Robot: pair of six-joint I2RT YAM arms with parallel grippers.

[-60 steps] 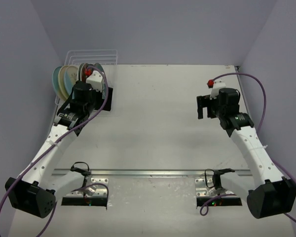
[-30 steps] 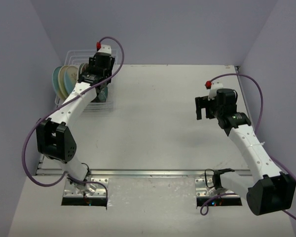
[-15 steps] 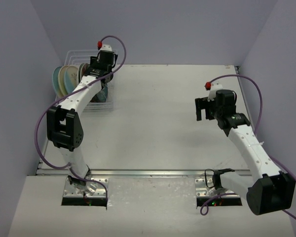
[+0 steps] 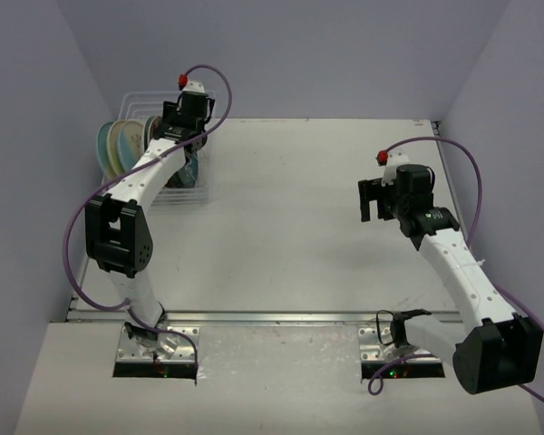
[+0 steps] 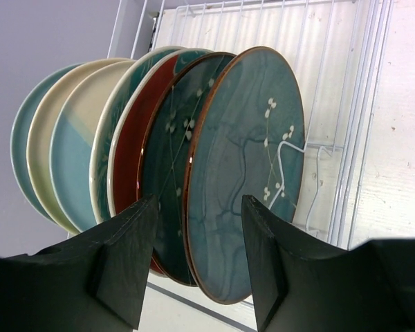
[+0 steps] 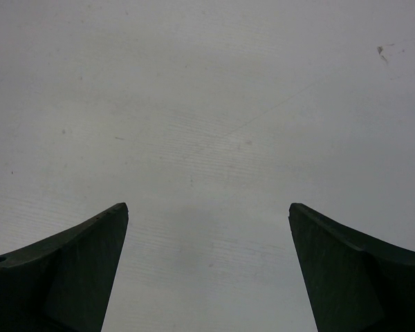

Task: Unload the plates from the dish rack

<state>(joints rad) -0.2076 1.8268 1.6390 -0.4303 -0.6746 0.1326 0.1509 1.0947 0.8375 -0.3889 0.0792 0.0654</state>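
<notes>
Several plates stand upright in the white wire dish rack [image 5: 360,104] at the table's far left [image 4: 139,98]. Nearest to me is a dark teal-blue plate [image 5: 249,159] with a brown rim. Behind it come another dark teal plate [image 5: 171,173], a red one [image 5: 130,159] and cream-and-pale-blue ones [image 5: 72,149]. My left gripper [image 5: 197,204] is open just in front of the plates, and the lower edges of the two dark teal plates show between its fingers without touching them. In the top view it [image 4: 179,143] hangs over the rack. My right gripper [image 6: 207,207] is open over bare table [image 4: 372,201].
The rack's right part [image 5: 332,55] holds no plates. Grey walls close in behind and to the left of the rack [image 4: 82,82]. The white table [image 4: 290,208] stretches between the two arms.
The left arm has swung up from beside the rack and reached over it; over the last half second it barely moves. The right arm stays still.
</notes>
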